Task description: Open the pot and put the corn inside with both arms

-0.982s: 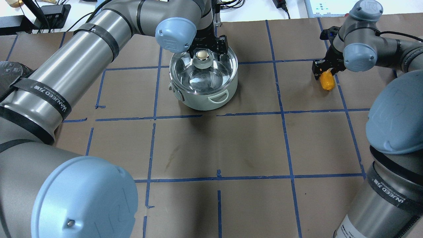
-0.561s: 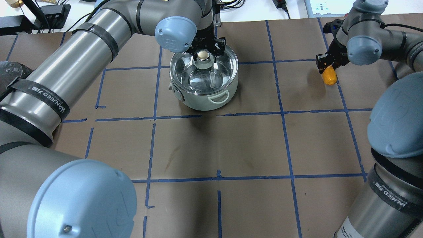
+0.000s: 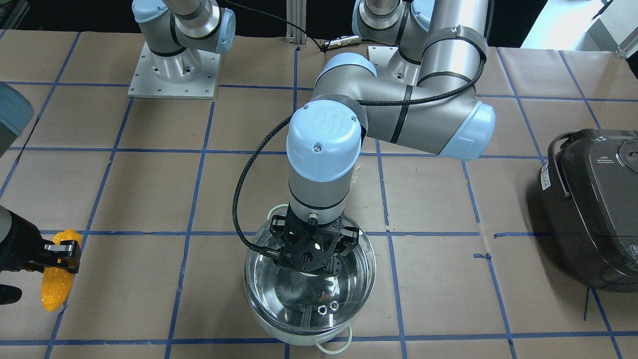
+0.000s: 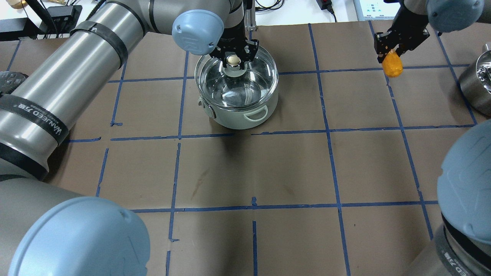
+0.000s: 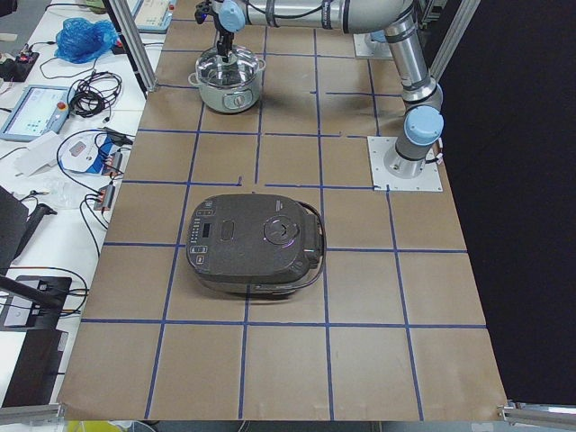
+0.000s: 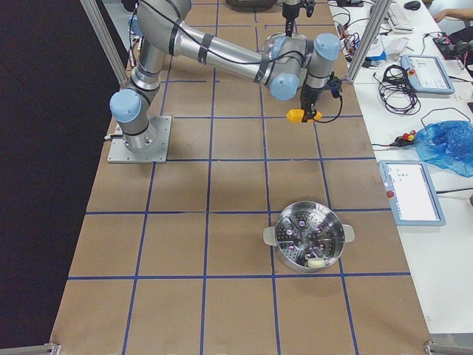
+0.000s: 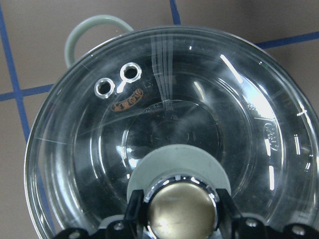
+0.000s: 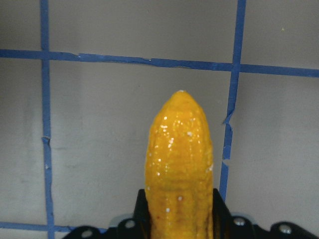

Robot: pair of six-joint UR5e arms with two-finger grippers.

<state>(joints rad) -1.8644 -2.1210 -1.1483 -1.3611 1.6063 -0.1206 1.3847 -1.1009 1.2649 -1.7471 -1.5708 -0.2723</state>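
The pot [image 4: 238,115] has a pale body, loop handles and a clear glass lid [image 4: 245,86]. It stands at the far middle of the table. My left gripper [image 4: 232,60] is shut on the lid's round knob [image 7: 180,213] and holds the lid slightly above the pot rim. The left gripper [image 3: 310,259] also shows in the front view over the lid [image 3: 309,299]. My right gripper [image 4: 392,51] is shut on the yellow-orange corn [image 4: 392,66] and holds it in the air at the far right. The corn [image 8: 179,159] points out from the fingers and also shows in the front view [image 3: 56,284].
A dark grey rice cooker [image 3: 593,204] sits on the robot's left side of the table [image 5: 256,243]. A steel steamer pot [image 6: 309,240] stands on the right side, its edge showing in the overhead view [image 4: 475,82]. Blue tape lines grid the brown table.
My left gripper closed on the knob and raised the lid a little. My right gripper lifted the corn off the table.
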